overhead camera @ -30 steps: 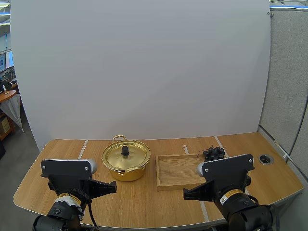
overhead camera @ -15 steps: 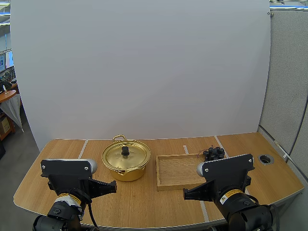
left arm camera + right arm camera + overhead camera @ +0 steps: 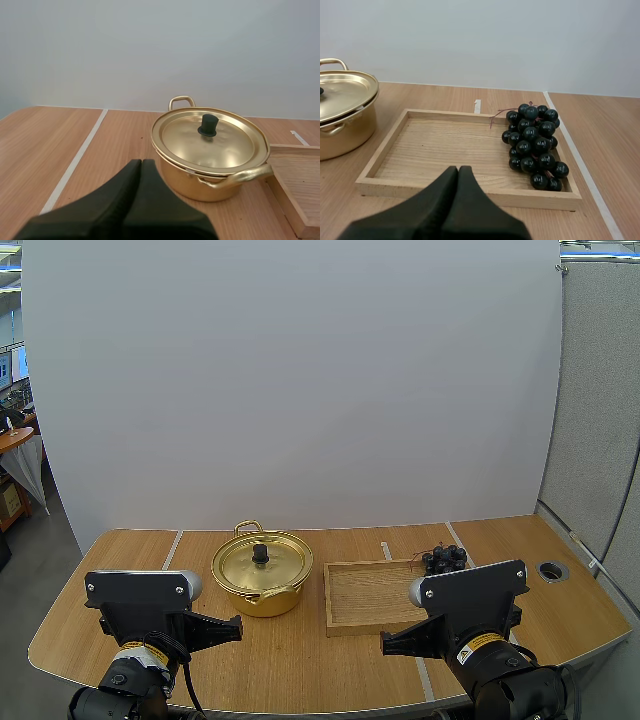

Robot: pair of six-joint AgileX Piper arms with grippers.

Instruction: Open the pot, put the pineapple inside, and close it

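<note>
A gold pot (image 3: 262, 575) stands left of centre on the table, its lid (image 3: 209, 137) on and a black knob (image 3: 207, 125) on top. A bunch of dark grapes (image 3: 534, 145) lies in the right end of a wooden tray (image 3: 365, 595); no pineapple is seen. My left gripper (image 3: 141, 165) is shut on nothing, low over the table in front of the pot. My right gripper (image 3: 458, 172) is shut too, in front of the tray's near rim (image 3: 470, 192). In the high view both grippers (image 3: 236, 628) (image 3: 385, 642) sit near the table's front edge.
The tray (image 3: 387, 145) lies just right of the pot (image 3: 342, 112). Pale tape lines (image 3: 75, 160) run across the wooden table (image 3: 300, 665). A round cable hole (image 3: 552, 570) sits at the far right. Bare wood lies left of the pot.
</note>
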